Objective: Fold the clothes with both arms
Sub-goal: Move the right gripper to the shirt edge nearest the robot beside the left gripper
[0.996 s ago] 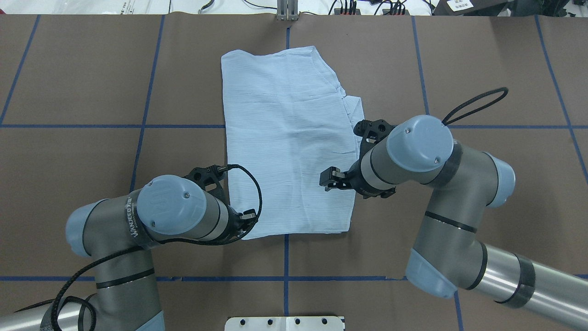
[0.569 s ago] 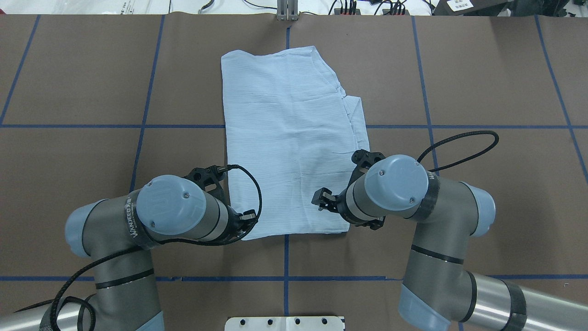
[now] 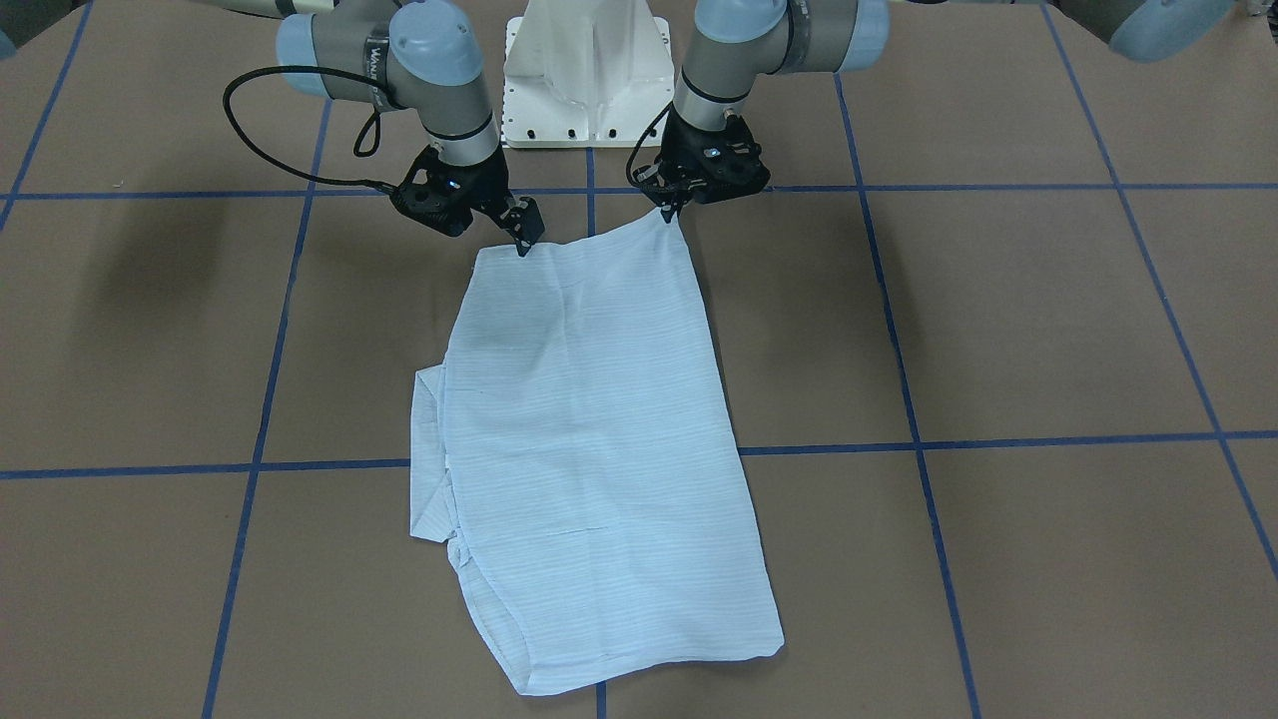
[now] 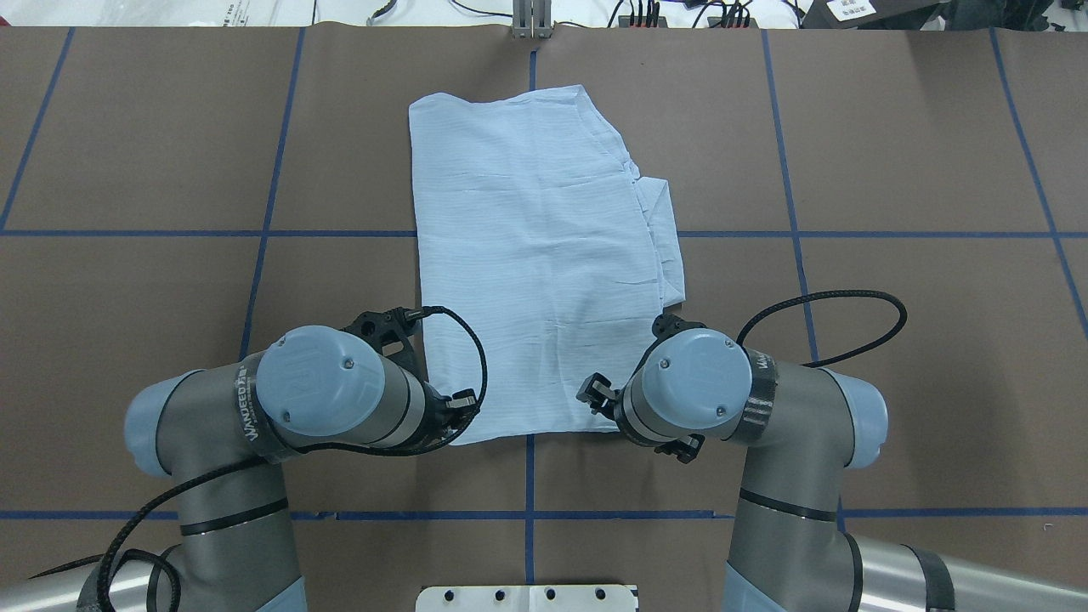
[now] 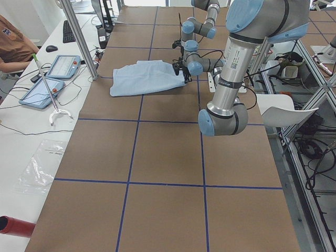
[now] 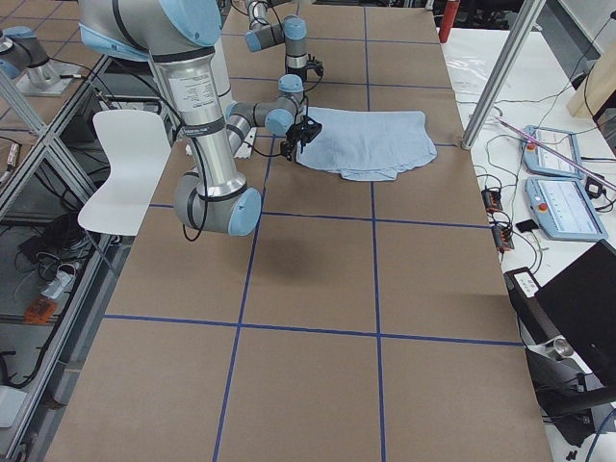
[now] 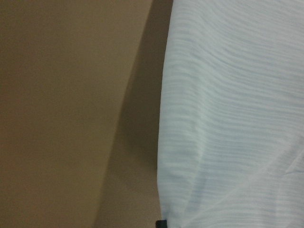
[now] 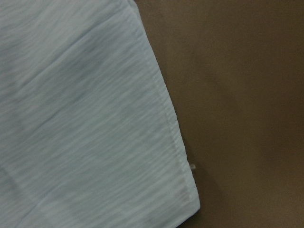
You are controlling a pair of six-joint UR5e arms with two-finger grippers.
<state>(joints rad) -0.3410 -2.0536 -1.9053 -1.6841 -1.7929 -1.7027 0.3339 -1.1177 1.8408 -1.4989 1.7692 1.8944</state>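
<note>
The shirt (image 3: 589,429) is lying in the middle of the table (image 3: 998,330), folded into a long band that is running away from the robot. A narrow flap (image 3: 429,459) is sticking out on the robot's right side. The short end is facing the robot, and I think this is so that each arm can take one near corner and carry that end over to the far end.

The left gripper (image 3: 671,208) is pinching the near left corner. The cloth is rising in a small peak to its tips, so the corner is already coming off the table. The right gripper (image 3: 523,240) is pointing down at the near right corner with its tip at the cloth. Its fingers are spread, and they are not holding any cloth yet.

The front-facing view is showing the raised peak, which the overhead view is hiding under the left wrist. The left wrist view is adding a dark shadow beside the shirt's edge, which fits a lifted edge. The right wrist view is showing the stitched hem of the other corner flat on the table, with no finger in sight. In the side views both grippers are appearing too small to judge.
</note>
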